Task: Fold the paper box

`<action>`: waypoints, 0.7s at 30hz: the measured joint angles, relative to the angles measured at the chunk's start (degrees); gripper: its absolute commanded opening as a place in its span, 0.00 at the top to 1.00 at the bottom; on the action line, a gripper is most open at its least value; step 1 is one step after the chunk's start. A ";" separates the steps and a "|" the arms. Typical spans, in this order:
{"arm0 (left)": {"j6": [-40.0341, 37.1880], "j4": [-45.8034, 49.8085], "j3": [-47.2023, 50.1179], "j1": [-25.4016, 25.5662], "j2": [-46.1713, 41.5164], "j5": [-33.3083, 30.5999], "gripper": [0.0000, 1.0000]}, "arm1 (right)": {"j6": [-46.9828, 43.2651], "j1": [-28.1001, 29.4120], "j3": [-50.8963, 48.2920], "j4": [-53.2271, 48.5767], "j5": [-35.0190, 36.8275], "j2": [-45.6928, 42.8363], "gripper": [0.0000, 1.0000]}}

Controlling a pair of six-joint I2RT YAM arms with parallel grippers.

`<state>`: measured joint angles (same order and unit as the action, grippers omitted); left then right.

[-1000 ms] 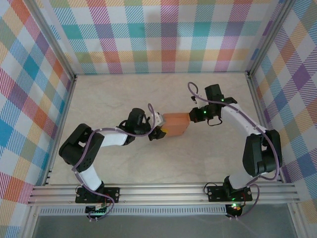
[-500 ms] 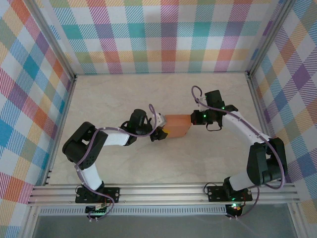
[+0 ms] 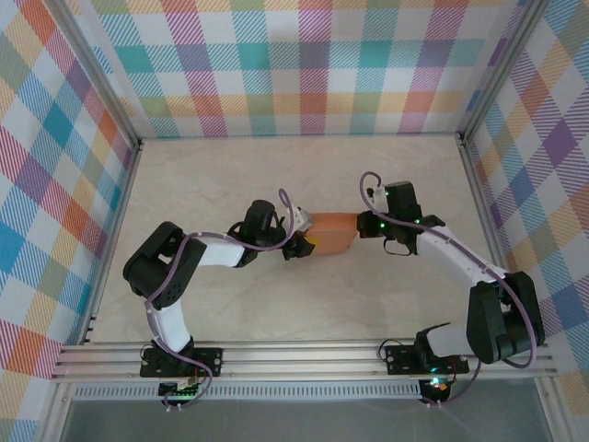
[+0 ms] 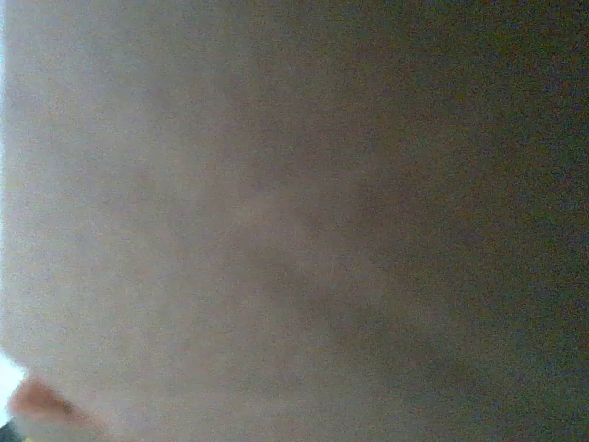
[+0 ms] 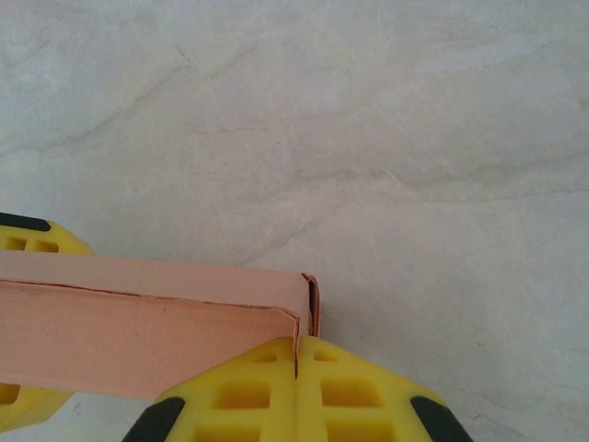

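The paper box (image 3: 333,231), a small salmon-orange carton, lies mid-table between both arms. My right gripper (image 3: 365,226) is at its right end. In the right wrist view the box (image 5: 138,336) runs leftward, and my yellow right gripper (image 5: 296,373) is shut with a thin card edge of the box's corner pinched between the pads. My left gripper (image 3: 302,242) is at the box's left end; its yellow fingers (image 5: 32,238) show on both sides of the far end, shut on it. The left wrist view is a close grey-brown blur with a salmon patch (image 4: 37,401) at the bottom left.
The pale marbled tabletop (image 3: 230,180) spreads out around the box. Plaid walls (image 3: 304,83) and metal frame rails (image 3: 304,359) border it on all sides.
Both arms have shifted: the left arm reached further right, and the right arm's elbow swung down and to the right. The box between them moved slightly right, still held at both ends.
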<state>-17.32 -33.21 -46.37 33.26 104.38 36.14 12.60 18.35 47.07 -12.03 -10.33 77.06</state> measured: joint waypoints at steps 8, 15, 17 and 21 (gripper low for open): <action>3.23 -2.43 -0.52 -0.35 2.10 0.24 0.69 | -2.78 2.03 -6.23 10.88 4.42 -1.09 1.00; 3.87 -6.54 -0.74 -0.55 5.33 0.24 0.64 | -4.55 4.96 -10.03 18.82 11.56 -1.92 1.00; 4.28 -7.82 -0.74 -0.55 6.14 0.22 0.59 | -4.79 5.92 -10.62 20.15 13.84 -1.95 1.00; 5.22 -9.05 -0.66 -0.66 7.06 -0.02 0.53 | -4.96 7.30 -11.69 22.16 16.61 -2.19 1.00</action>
<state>-12.10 -42.26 -47.03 32.60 111.44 36.12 7.64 25.65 35.38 10.13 6.28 74.87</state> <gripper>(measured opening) 0.453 0.046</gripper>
